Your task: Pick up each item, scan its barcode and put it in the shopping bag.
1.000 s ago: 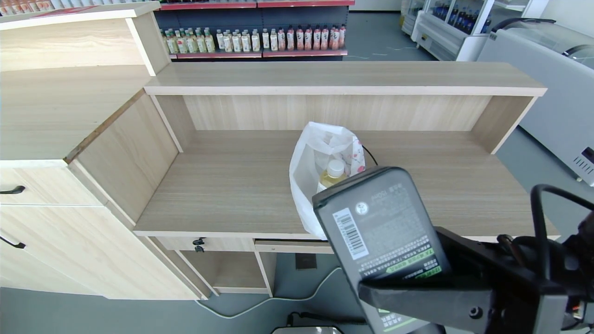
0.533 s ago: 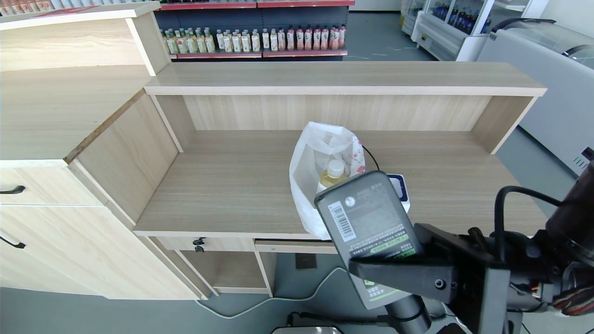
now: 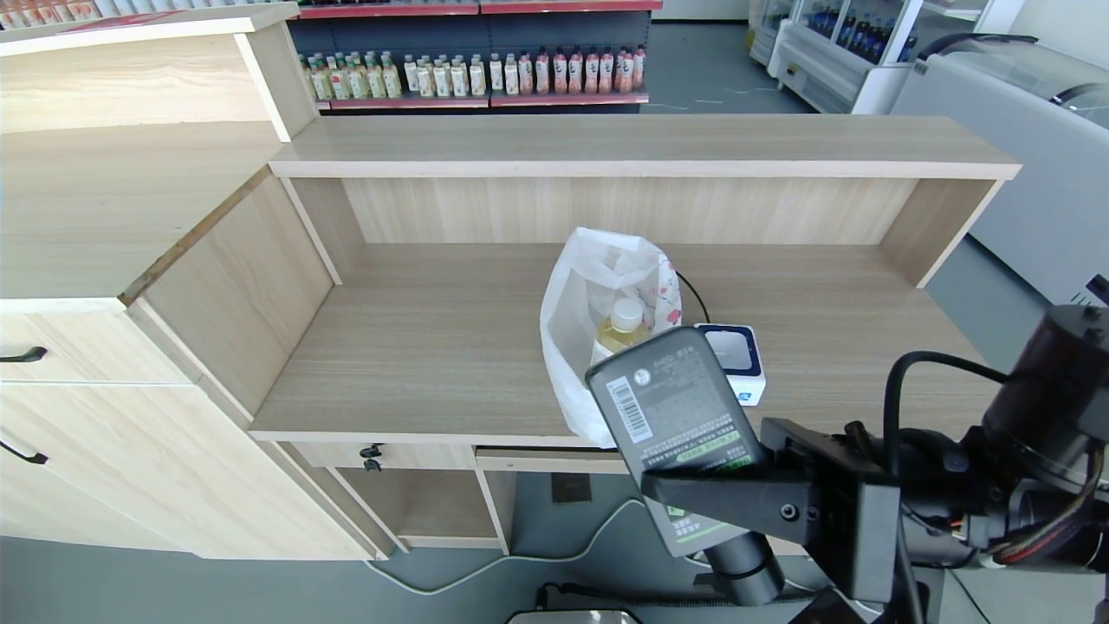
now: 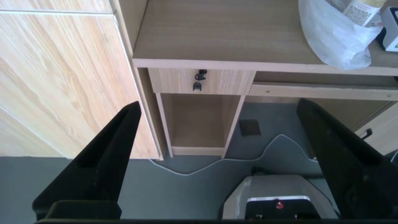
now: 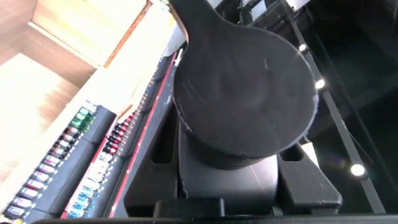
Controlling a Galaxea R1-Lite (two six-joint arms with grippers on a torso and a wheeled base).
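- The right claw (image 3: pixel 723 507) is clamped across a flat dark bottle (image 3: pixel 671 412), holding it in the air in front of the tabletop's near edge.
- The dark bottle is tilted. Its squared base end points up and away toward the shopping bag (image 3: pixel 576 347), and its round dark cap (image 3: pixel 745 572) points down toward the robot.
- A white barcode label (image 3: pixel 631 410) sits on the bottle's broad face, turned up toward the head camera.
- From the right wrist camera, the bottle is seen end-on, with its round dark cap large in the foreground.
- The shopping bag is white thin plastic. It stands open near the middle of the light wooden tabletop (image 3: pixel 416 355), close to the front edge.
- Inside the bag stands a drink bottle (image 3: pixel 622 325) with yellow liquid and a white cap.
- From the head camera, the dark bottle's base end overlaps the bag's near right side. I cannot tell whether they touch.
- A small white and blue scanner (image 3: pixel 735 362) sits on the tabletop just to the right of the bag. A black cable (image 3: pixel 690 296) runs from behind it.
- The left claw (image 4: pixel 219 106) hangs low in front of the desk, its two dark fingers (image 4: pixel 112 162) spread wide apart with nothing between them.
- Beyond the left claw are a drawer with a small key (image 4: pixel 199 78) and an open cubby beneath it.
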